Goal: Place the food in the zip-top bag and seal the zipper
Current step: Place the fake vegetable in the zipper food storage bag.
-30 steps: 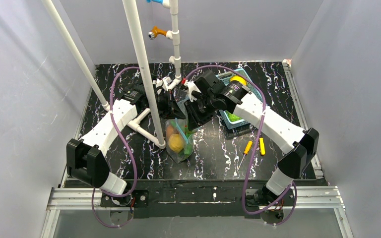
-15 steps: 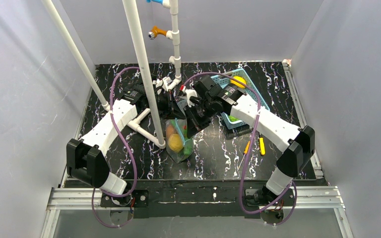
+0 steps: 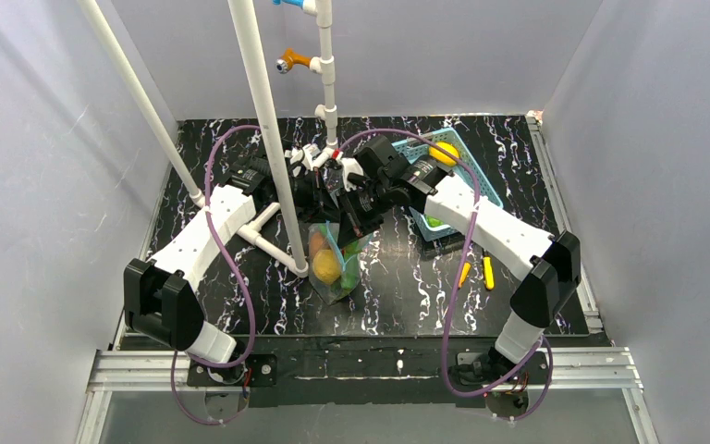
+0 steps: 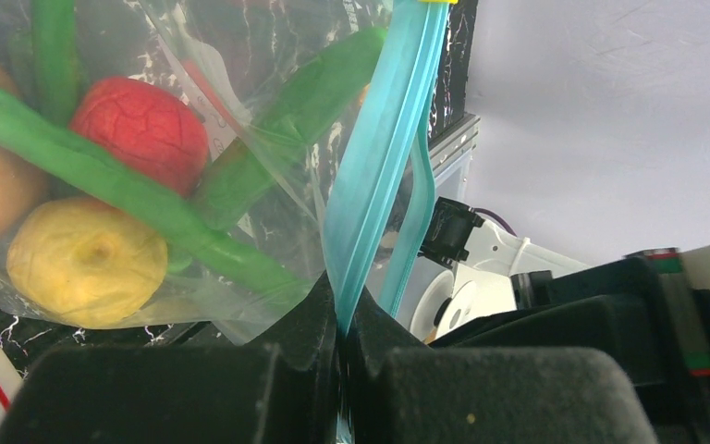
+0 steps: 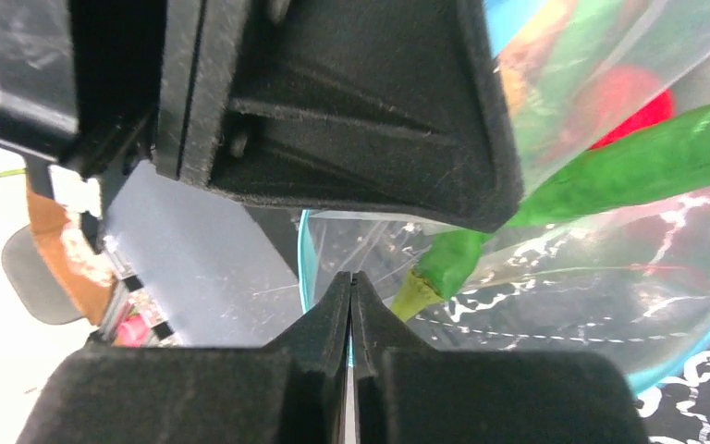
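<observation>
Zipper [image 4: 384, 166] clamped in left tool [image 4: 340, 319] and right tool [image 5: 351, 287]; top cropped

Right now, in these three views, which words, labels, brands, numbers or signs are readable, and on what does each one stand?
None: no text is readable in any view.
The clear crinkly zip-top bag and its teal-blue zipper strip show no print.
The light-blue slotted plastic basket and the yellow-handled screwdrivers are too small to show any marking.
</observation>
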Action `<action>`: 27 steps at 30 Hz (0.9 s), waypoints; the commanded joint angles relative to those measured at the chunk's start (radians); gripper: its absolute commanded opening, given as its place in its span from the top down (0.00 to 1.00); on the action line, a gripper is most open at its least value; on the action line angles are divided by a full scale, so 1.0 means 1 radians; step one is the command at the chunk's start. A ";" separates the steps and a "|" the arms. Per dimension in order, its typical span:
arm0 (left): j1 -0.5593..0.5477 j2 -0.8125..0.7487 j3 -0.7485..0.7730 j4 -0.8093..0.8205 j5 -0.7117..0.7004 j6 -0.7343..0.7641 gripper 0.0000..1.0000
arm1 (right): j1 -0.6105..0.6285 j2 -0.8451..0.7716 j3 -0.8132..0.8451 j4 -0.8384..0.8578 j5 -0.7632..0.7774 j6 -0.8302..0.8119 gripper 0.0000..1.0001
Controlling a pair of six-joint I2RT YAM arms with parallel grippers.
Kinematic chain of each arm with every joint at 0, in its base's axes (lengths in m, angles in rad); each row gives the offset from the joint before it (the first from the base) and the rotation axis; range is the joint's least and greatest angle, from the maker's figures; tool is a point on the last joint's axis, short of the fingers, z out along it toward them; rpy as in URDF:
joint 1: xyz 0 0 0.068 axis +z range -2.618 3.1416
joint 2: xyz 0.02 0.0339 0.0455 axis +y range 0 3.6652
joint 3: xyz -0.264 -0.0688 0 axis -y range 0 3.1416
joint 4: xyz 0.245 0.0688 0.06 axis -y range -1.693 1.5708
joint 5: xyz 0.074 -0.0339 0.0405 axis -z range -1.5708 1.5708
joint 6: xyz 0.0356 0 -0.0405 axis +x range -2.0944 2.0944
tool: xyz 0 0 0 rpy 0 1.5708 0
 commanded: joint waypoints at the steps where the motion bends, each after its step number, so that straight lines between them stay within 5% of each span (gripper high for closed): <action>1: -0.006 -0.045 0.029 -0.019 0.017 0.010 1.00 | 0.004 0.000 0.087 -0.076 0.134 -0.066 0.88; 7: -0.006 -0.035 0.027 -0.014 0.023 0.011 1.00 | 0.005 0.021 0.103 -0.157 0.184 -0.172 0.62; 19: -0.006 -0.042 0.018 -0.011 0.022 0.010 1.00 | 0.046 0.156 0.169 -0.197 0.122 -0.162 0.60; 27: -0.007 -0.045 0.018 -0.010 0.019 0.009 1.00 | 0.057 0.230 0.254 -0.275 0.274 -0.154 0.57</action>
